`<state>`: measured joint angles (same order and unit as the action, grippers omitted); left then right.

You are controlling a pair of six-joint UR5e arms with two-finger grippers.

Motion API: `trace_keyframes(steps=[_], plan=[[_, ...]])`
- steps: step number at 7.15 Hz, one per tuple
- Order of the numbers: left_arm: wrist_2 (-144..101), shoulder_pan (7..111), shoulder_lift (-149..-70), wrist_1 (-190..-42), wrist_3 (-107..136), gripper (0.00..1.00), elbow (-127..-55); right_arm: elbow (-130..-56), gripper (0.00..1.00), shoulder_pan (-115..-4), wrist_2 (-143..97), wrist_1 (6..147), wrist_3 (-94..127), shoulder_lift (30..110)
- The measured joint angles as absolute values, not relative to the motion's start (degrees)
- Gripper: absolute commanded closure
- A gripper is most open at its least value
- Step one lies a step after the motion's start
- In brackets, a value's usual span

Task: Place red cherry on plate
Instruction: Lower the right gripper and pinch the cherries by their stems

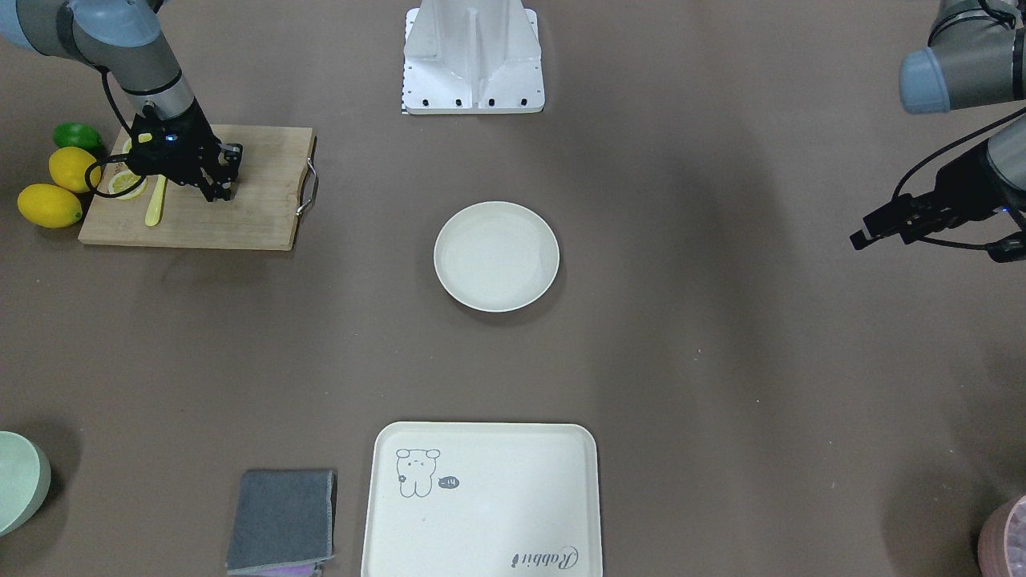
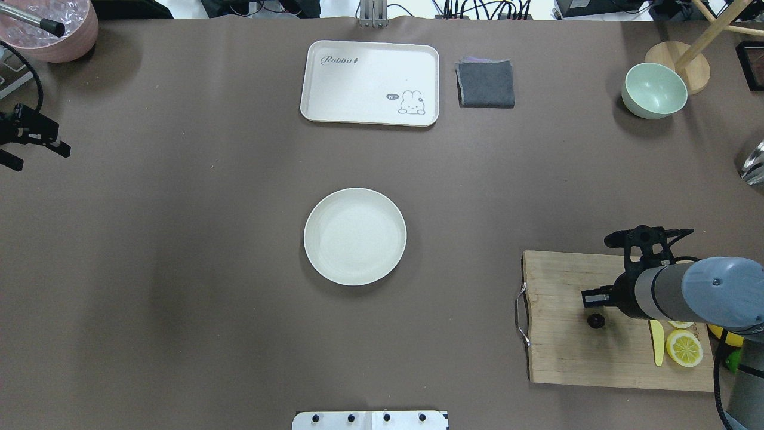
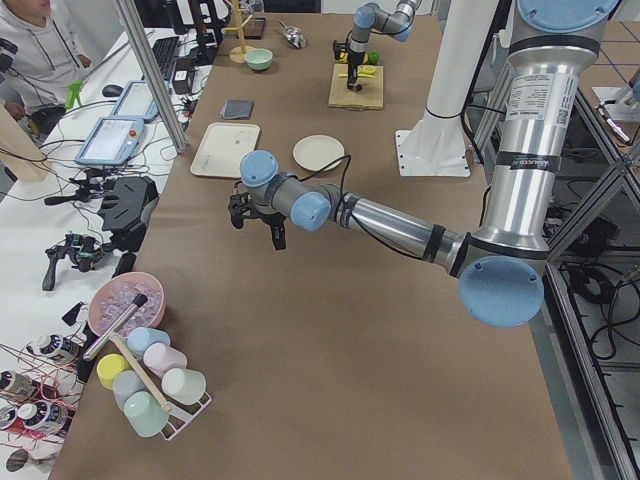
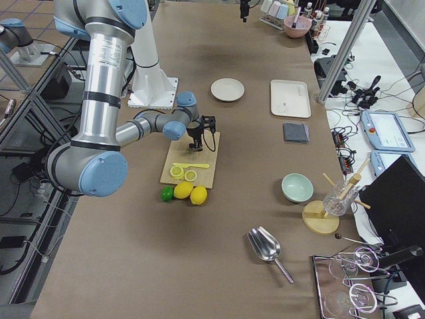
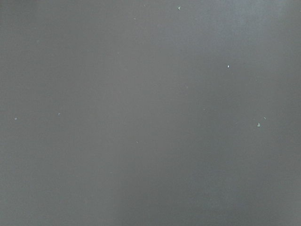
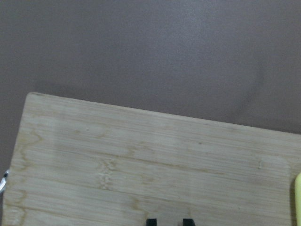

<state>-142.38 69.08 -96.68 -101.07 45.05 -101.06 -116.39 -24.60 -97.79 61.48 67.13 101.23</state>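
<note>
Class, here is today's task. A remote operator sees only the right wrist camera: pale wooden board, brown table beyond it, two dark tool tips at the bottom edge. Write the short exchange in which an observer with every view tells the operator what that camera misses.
Operator: I see only the cutting board and the tips of the right tool. Where is my target?
Observer: Overhead, the red cherry shows as a small dark blob on the board, right at your tool. I cannot tell whether it is gripped.
Operator: And where does it go?
Observer: The plate sits empty at the table's centre, to the robot's left of the board and apart from it.
</note>
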Motion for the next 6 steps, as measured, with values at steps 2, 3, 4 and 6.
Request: trace_keyframes(steps=[2, 3, 4, 6], plan=[[-142.32, 69.08, -96.69, -101.07, 45.08, 0.04, -101.22, -116.86, 1.0, -24.08, -97.55, 61.58, 67.42, 101.09], [-142.28, 69.08, -96.76, -101.07, 45.29, 0.04, -101.24, -117.97, 1.0, -24.33, -98.52, 62.3, 67.37, 100.92], [-142.07, 69.07, -96.81, -101.07, 45.84, 0.04, -101.35, -119.95, 1.0, -25.23, -100.57, 64.42, 67.14, 100.63], [-141.53, 69.0, -96.85, -101.07, 46.65, 0.04, -101.9, -125.02, 1.0, -29.83, -107.01, 74.01, 66.45, 97.25]])
